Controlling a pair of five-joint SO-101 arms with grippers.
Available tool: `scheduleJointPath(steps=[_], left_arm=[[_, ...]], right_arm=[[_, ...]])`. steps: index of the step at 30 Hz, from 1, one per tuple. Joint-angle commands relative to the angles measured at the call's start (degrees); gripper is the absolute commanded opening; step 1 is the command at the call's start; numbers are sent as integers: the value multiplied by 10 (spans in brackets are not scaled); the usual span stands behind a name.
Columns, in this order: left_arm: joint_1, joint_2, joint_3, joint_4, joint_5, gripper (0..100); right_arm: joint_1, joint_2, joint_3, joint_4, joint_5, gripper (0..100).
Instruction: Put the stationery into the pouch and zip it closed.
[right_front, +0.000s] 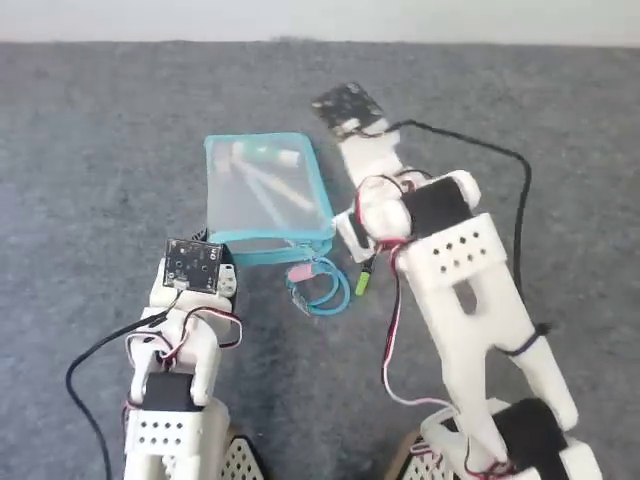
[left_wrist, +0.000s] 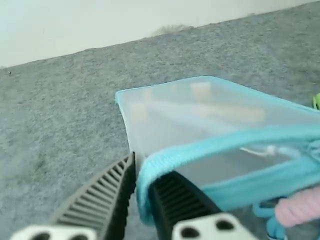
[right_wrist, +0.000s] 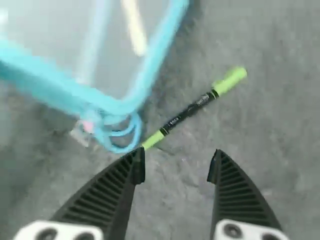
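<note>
Wrist views show us the left end effector gripping the pouch, the right end effector partly open near the pen.

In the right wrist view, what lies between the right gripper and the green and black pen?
Bare grey carpet is all that lies between the open right gripper and the pen. The right wrist view shows this stretch.

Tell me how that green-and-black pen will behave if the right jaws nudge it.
The pen looks slim and rigid, so probably light and easy to lift. Round-bodied, it may roll, though the fuzzy mat should damp that.
</note>
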Motion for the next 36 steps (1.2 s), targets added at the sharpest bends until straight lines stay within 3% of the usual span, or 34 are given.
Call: scheduleJointPath(steps=[1, 2, 4, 7, 9, 12, 16, 25, 36], left_arm=[[82, -10, -6, 2, -15, 11], [84, -10, -12, 3, -24, 11], [16, -10, -45, 0, -19, 11], [-89, -9, -66, -6, 77, 11], [-69, -6, -65, 10, 112, 11], [17, -10, -60, 40, 52, 11], [-15, -9, -64, 34, 52, 11], [16, -10, -40, 33, 23, 11], [6, -10, -29, 15, 23, 11]], right_arm=[[23, -29, 101, -103, -43, 213], [24, -29, 127, -131, -45, 213], [23, -29, 164, -163, -45, 213], [24, -28, 181, -171, -45, 213], [22, -28, 184, -172, -47, 213], [22, -28, 185, -172, -49, 213], [24, -28, 197, -171, -49, 213], [22, -27, 214, -177, -50, 213], [-20, -27, 269, -295, -106, 212]])
